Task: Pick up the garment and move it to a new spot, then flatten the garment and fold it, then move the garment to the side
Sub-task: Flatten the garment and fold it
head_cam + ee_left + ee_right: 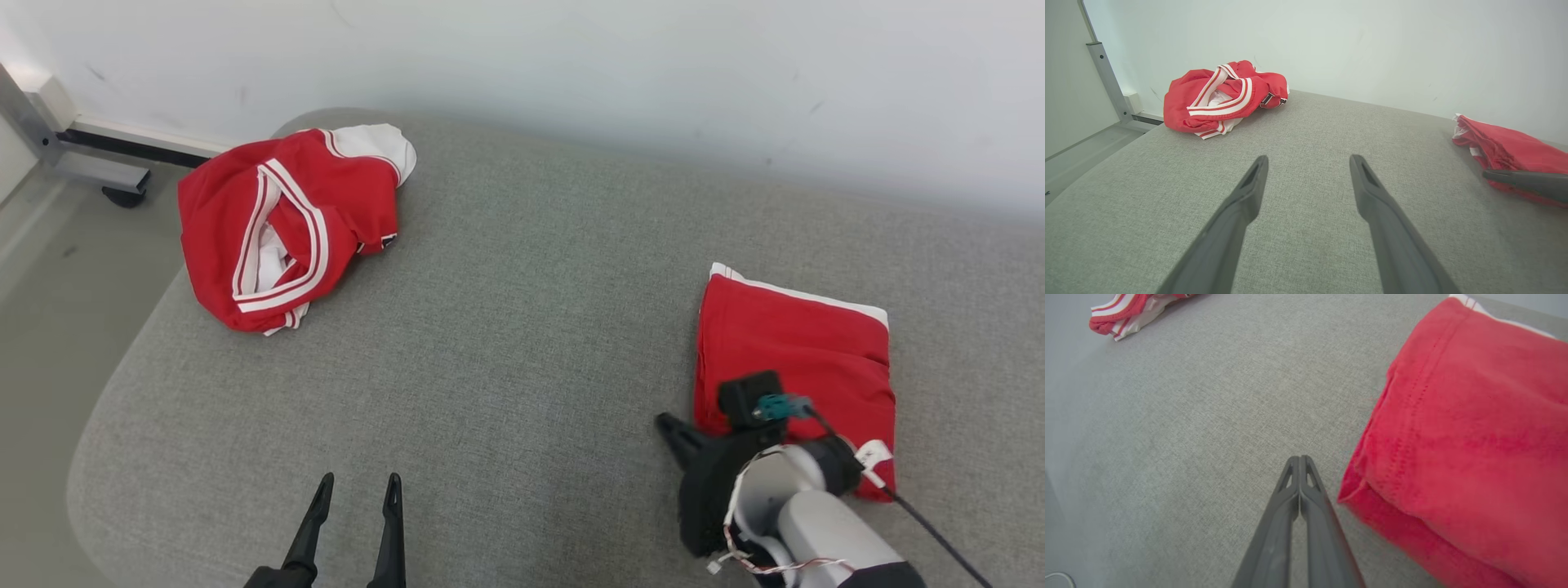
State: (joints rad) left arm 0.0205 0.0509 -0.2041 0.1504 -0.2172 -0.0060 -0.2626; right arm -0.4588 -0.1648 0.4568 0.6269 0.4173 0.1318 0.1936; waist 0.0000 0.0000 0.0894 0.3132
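- The folded garment (792, 359) lies as a neat red rectangle on the grey cushion (522, 327), with a white band along its far edge. Folding looks finished, so the step in hand is probably moving it to the side.
- The right gripper (1299, 459) hangs low, just beside the folded garment's near-left corner. Its two fingers are pressed together with nothing between them (no cloth is pinched), and a narrow strip of cushion separates the tips from the red edge.
- The left gripper (360, 482) is well to the left of the folded garment. Its fingers are spread apart and empty, pointing across bare cushion.
- A crumpled garment (286, 229), red with white stripes, sits well apart from the folded garment, toward the far-left corner.
- If the folded garment must go further aside, the next move could be a flat push with the closed tips against its left edge. That push has to stay low and even, or the top layers could slide and undo the fold. Otherwise the fingers must part and take every layer at the corner.
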